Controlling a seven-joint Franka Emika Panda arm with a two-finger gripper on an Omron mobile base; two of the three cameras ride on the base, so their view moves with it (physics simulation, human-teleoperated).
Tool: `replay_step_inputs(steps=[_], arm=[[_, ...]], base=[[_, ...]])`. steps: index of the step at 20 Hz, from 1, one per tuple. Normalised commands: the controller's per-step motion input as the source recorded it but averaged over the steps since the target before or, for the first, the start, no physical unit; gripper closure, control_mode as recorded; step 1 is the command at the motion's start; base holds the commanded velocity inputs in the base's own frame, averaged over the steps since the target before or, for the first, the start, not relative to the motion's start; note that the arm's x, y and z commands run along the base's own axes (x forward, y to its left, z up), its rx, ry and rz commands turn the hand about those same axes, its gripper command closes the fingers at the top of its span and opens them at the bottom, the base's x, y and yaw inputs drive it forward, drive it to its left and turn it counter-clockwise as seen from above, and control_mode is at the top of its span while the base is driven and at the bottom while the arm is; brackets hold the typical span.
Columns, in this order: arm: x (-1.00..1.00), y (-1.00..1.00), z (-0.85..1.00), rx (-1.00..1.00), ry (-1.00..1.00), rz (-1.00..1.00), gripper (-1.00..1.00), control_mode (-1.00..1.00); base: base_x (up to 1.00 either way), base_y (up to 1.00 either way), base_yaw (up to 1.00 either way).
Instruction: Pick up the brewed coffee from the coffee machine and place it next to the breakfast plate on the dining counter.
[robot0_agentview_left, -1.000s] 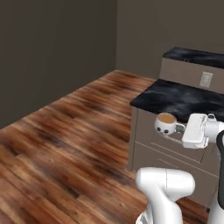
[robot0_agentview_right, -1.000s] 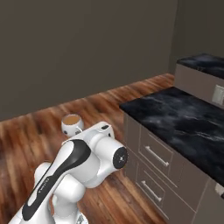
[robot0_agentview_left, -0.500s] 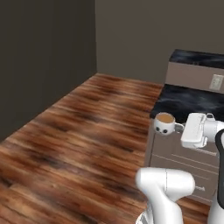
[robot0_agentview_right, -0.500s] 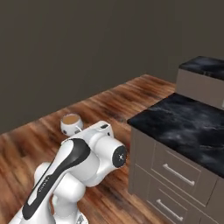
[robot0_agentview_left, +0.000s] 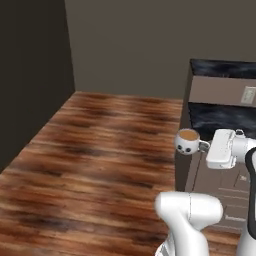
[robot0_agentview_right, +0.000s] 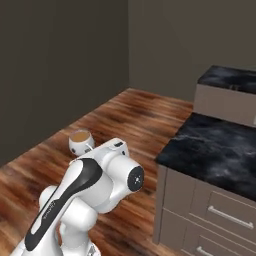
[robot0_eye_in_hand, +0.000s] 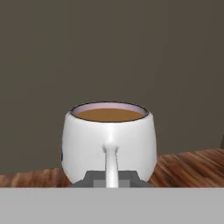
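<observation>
The brewed coffee (robot0_agentview_left: 187, 142) is a small white cup with dark spots and a brown surface, held upright in the air over the wooden floor. My gripper (robot0_agentview_left: 204, 146) is shut on its side handle. In the right base view the cup (robot0_agentview_right: 80, 141) shows just past the white hand, with the gripper (robot0_agentview_right: 92, 149) behind it. The hand view has the cup (robot0_eye_in_hand: 109, 141) dead centre, its handle pinched in my gripper (robot0_eye_in_hand: 111, 177). A stretch of the dining counter (robot0_agentview_left: 223, 68), black-topped over a taupe panel, stands at the back right. The coffee machine and breakfast plate are out of view.
A black-topped cabinet with drawers (robot0_agentview_right: 210, 150) stands close on my right, also in the left base view (robot0_agentview_left: 220, 117). A wall outlet (robot0_agentview_left: 247, 95) sits on the taupe panel. Wooden floor (robot0_agentview_left: 100, 150) stretches left to dark walls (robot0_agentview_left: 30, 75).
The whole picture has shifted: the base has turned, so the cabinet and walls slid across both base views. The cup stays in the shut gripper at the same spot relative to the arm.
</observation>
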Motion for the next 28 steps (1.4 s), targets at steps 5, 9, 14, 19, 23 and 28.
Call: replay_step_inputs(steps=[5, 9, 14, 19, 23, 28], arm=[[0.00, 0.00, 0.00, 0.00, 0.00, 0.00, 1.00, 1.00], [0.00, 0.00, 0.00, 0.00, 0.00, 0.00, 1.00, 1.00], [0.00, 0.00, 0.00, 0.00, 0.00, 0.00, 1.00, 1.00], [0.00, 0.00, 0.00, 0.00, 0.00, 0.00, 1.00, 1.00], [0.00, 0.00, 0.00, 0.00, 0.00, 0.00, 1.00, 1.00], [0.00, 0.00, 0.00, 0.00, 0.00, 0.00, 1.00, 1.00]], base=[[1.00, 0.81, -0.45], [1.00, 0.77, -0.44], [1.00, 0.68, -0.45], [1.00, 0.69, -0.46], [1.00, 0.67, -0.47], [1.00, 0.68, -0.48]])
